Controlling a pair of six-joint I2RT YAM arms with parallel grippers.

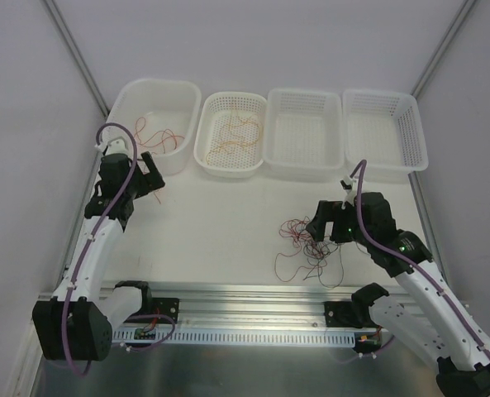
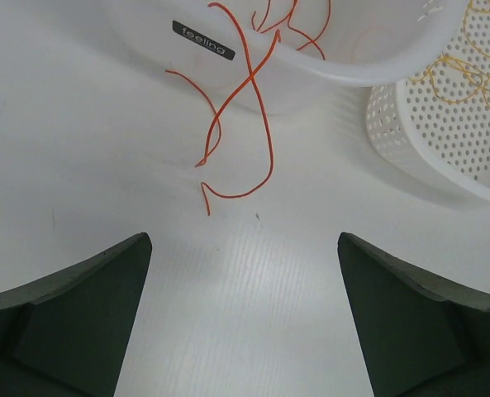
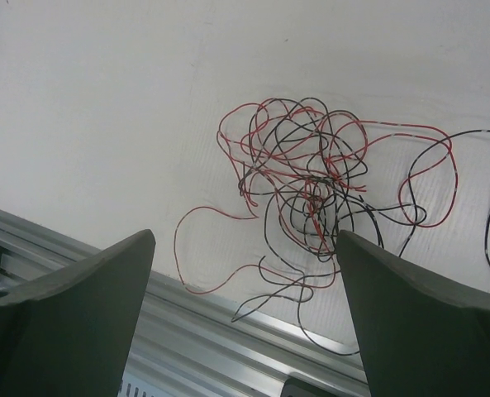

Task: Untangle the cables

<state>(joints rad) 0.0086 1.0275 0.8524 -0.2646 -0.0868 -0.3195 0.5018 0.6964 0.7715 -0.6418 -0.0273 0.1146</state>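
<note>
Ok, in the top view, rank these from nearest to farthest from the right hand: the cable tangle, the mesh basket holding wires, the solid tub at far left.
1. The cable tangle, close beside the right hand, toward the near edge.
2. The mesh basket, back row, second from left.
3. The solid tub, back row, far left.

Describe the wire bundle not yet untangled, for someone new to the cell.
On the white table, look front right, just ahead of the right gripper. A knotted tangle of thin wires lies there on the bare surface. Unlike the loose red strands in the tub and orange strands in the basket, it includes black wires.
</note>
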